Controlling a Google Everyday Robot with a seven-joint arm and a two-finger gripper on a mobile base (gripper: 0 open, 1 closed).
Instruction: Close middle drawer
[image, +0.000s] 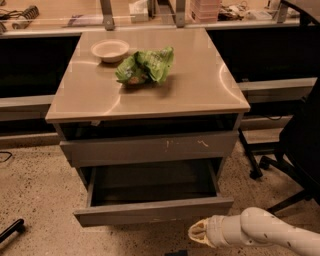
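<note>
The middle drawer (152, 211) is pulled well out of the cabinet. It has a plain flat grey front and a dark, empty-looking box interior (152, 182). Above it sits the taller grey drawer front with pale scratch marks (150, 148), pushed nearly in. My gripper (199, 234) is at the end of the white arm (260, 232), low at the bottom right. It is just below and in front of the right end of the open drawer's front, a little apart from it.
The cabinet's tan top (200, 85) holds a white bowl (110, 50) and a crumpled green bag (145, 66). A black office chair (300, 145) stands at the right. A dark object (11, 231) lies on the speckled floor at the left. Counters run behind.
</note>
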